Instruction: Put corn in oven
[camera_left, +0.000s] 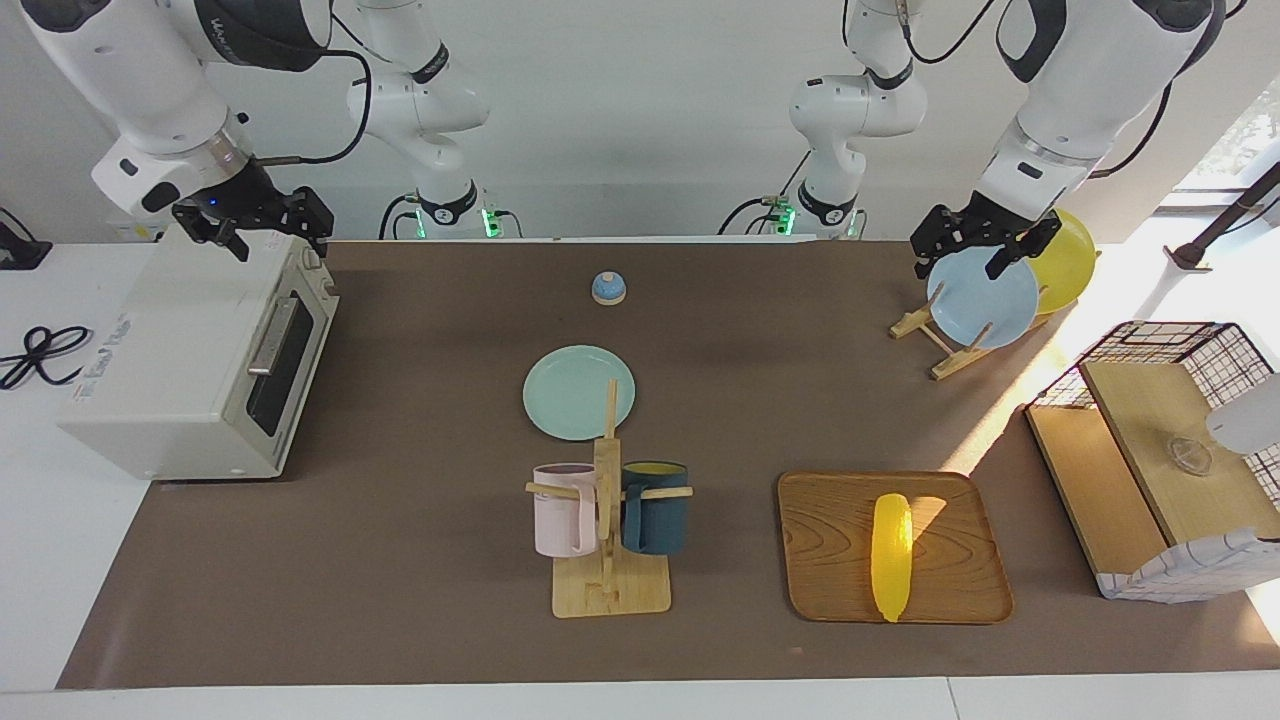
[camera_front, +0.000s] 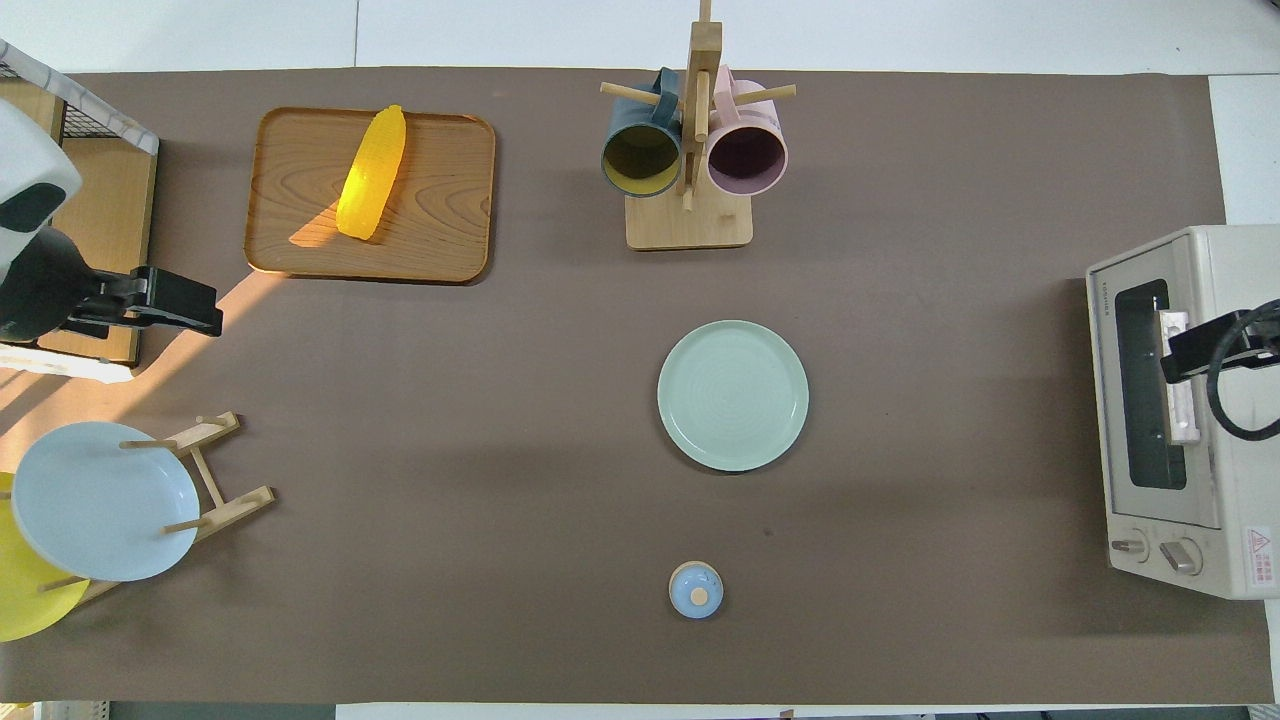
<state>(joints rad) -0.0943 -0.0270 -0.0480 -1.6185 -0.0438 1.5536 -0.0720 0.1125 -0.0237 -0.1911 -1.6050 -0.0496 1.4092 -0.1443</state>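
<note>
Corn (camera_left: 891, 556): lies loose on wooden tray (camera_left: 960, 600), far from robots, for pickup
Oven (camera_left: 190, 380): door shut, at right arm's end
Left gripper (camera_left: 985, 255): open, empty, over gap between plate rack (camera_left: 950, 345) and tray, waiting
Right gripper (camera_left: 255, 225): open, empty, over oven

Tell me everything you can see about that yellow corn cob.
The corn is a smooth, glossy, bright yellow cob with tapered ends, plastic-looking. It lies flat on a wooden tray, slightly askew to the tray's edges, one tip reaching the rim farthest from the robots. Sunlight falls across it. Only the tray touches it; neither gripper is close to it.
</note>
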